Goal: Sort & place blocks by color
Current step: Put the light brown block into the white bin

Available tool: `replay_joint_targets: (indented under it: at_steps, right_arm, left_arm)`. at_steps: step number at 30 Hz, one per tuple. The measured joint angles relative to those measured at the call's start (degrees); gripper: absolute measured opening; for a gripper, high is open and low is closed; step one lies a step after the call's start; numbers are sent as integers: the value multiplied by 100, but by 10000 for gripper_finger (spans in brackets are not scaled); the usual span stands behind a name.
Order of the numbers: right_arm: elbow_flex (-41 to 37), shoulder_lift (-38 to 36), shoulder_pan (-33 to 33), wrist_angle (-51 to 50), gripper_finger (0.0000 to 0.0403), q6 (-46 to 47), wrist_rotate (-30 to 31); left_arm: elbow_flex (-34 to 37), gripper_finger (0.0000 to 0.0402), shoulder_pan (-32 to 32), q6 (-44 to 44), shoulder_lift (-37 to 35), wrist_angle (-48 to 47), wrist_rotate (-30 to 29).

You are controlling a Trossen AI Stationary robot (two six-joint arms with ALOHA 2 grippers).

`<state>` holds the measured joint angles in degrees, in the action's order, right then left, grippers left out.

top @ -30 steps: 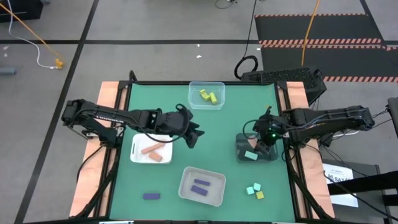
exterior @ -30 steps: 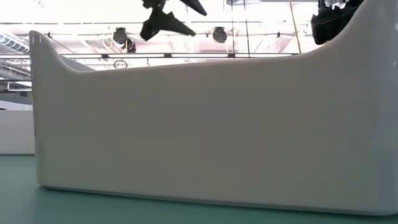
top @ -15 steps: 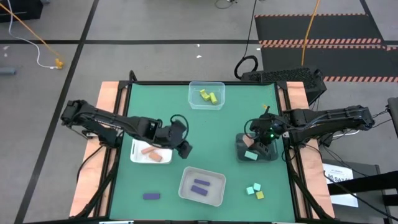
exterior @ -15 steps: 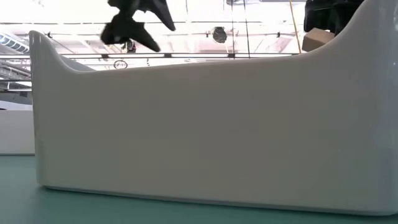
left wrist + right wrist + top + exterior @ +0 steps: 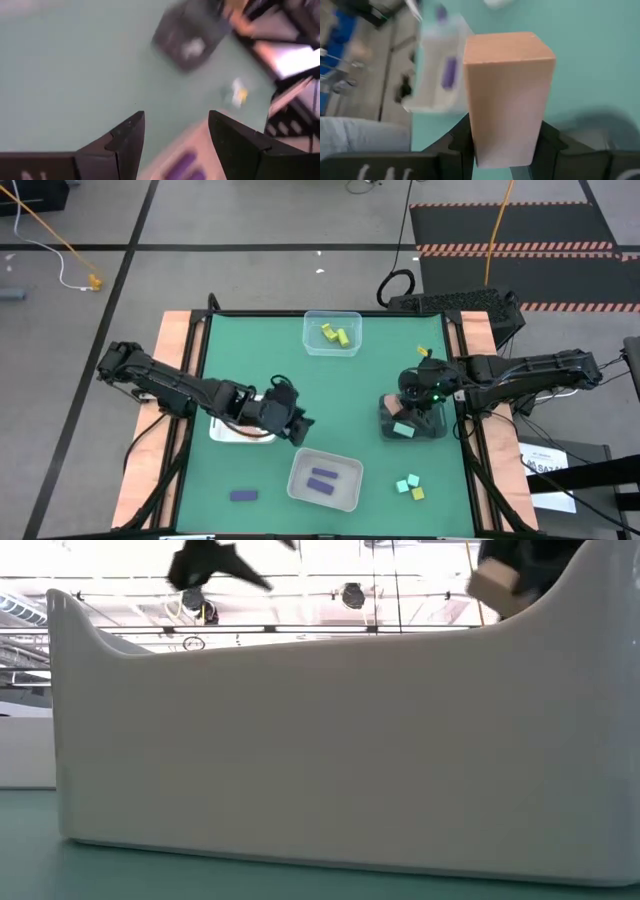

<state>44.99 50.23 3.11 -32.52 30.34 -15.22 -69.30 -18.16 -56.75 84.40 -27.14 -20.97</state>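
Observation:
My right gripper (image 5: pixel 410 388) is shut on a salmon-orange block (image 5: pixel 507 95), which also shows in the low view (image 5: pixel 492 585). It hovers over the dark container (image 5: pixel 412 423), where a mint-teal block (image 5: pixel 403 430) lies. My left gripper (image 5: pixel 297 426) is open in the air between the white tray (image 5: pixel 225 427) and the clear tray (image 5: pixel 325 480), which holds two purple bars (image 5: pixel 322 478). Another purple bar (image 5: pixel 243 495) lies on the table. Two teal cubes and a yellow cube (image 5: pixel 417 494) sit near the near edge. My right gripper pinches the salmon-orange block between its two fingers (image 5: pixel 462 142), one on each long side near the block's lower end (image 5: pixel 505 150). The rest of the block sticks out past the fingertips. It is lifted clear above the dark container.
A clear container (image 5: pixel 332 333) at the far edge holds yellow blocks (image 5: pixel 335 335). In the low view the clear tray's wall (image 5: pixel 320 750) fills most of the picture. My left arm covers much of the white tray. Open green table (image 5: pixel 350 385) lies between the two grippers.
My left gripper has moved toward the near edge, from beside the white tray's far corner to the gap between the white and clear trays, staying open. My right gripper has risen from the dark container and shifted toward the table's left with the salmon-orange block.

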Motion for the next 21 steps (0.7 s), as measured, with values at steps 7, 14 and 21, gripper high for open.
replay_joint_targets:
  at_steps: [7,14,21]
  right_arm:
    - [0,234,0,2111,114,-456,72]
    - [0,944,-2,3884,114,-613,192]
    - [-2,1641,-2,5388,114,-1004,192]
  left_arm:
    - [0,218,276,1725,0,1837,-1060]
    - [0,218,570,3101,0,3187,-1067]
    - [0,218,578,3935,56,3649,-810]
